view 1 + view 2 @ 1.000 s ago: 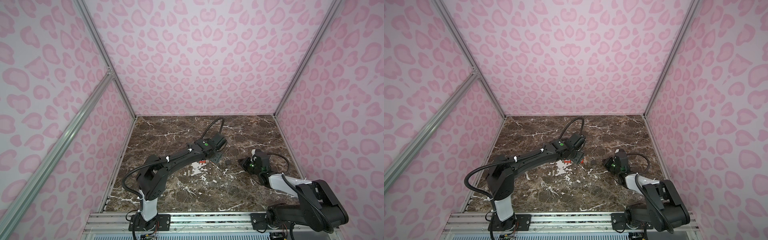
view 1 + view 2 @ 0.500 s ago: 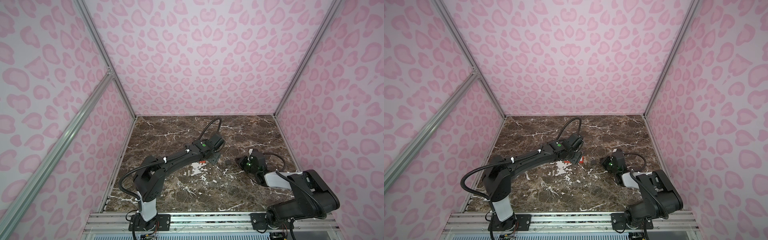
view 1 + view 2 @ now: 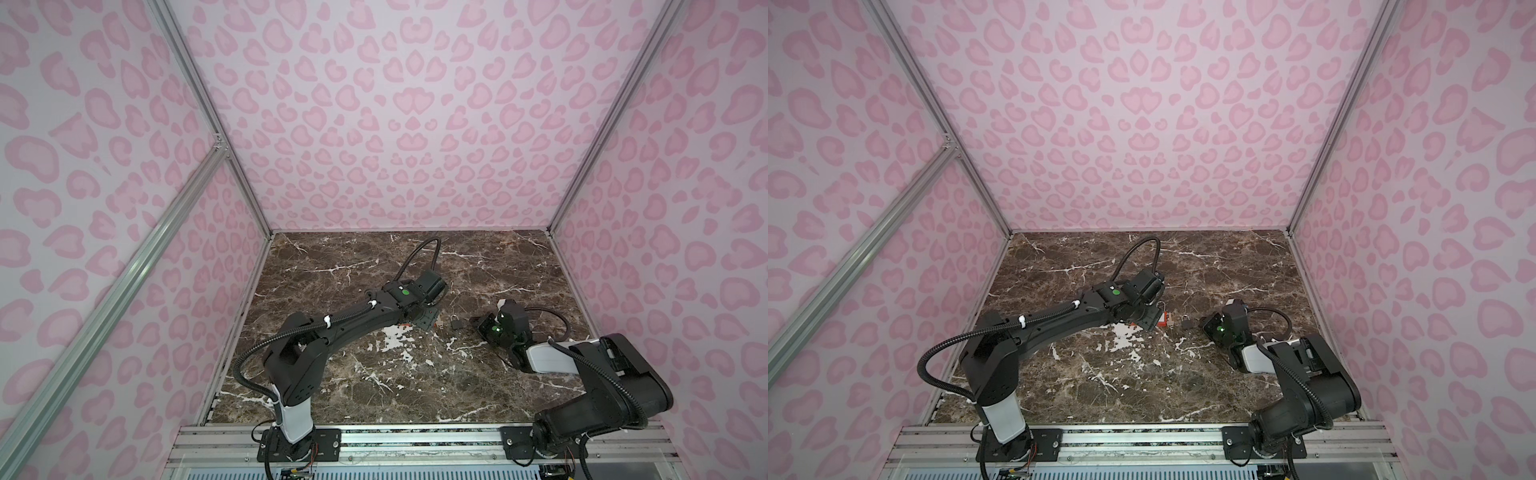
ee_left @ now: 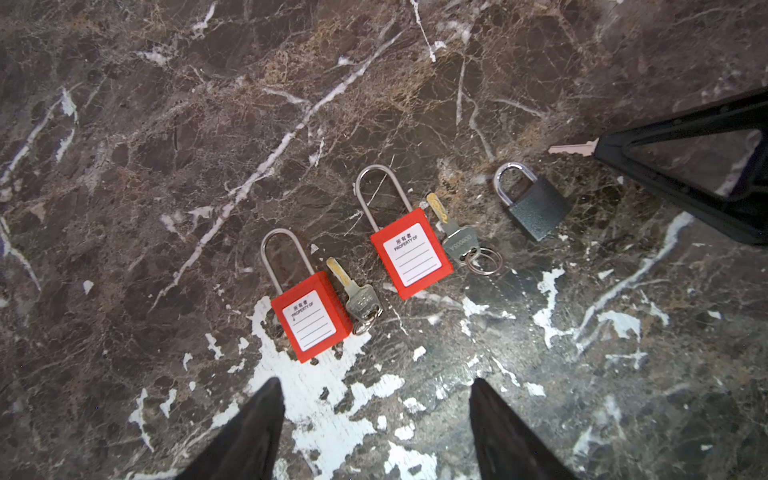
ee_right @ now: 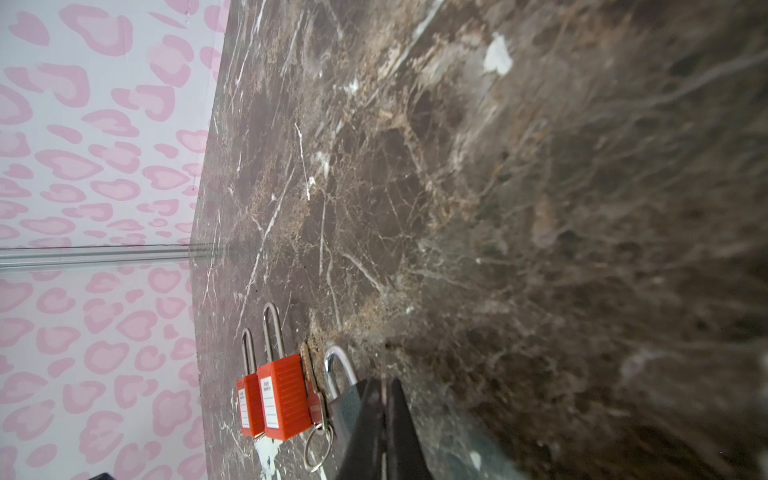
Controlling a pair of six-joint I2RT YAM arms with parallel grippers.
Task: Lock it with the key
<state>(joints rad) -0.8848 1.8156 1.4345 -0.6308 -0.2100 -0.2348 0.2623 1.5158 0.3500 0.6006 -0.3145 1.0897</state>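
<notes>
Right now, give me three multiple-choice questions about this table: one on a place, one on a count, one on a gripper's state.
1. Where on the brown marble table does the dark grey padlock with the chrome shackle lie?
A) between the red plastic padlocks and the right gripper
B) at the front edge
C) on a red padlock
2. How many red plastic padlocks are there?
A) one B) two C) four
3. How is the left gripper?
A) shut on a key B) shut on a padlock C) open, empty

Answers: 1 A, it lies beside the right gripper, which pinches a small pale metal key; 2 B, two lie side by side; 3 C, its fingers stand wide apart above the table.
</notes>
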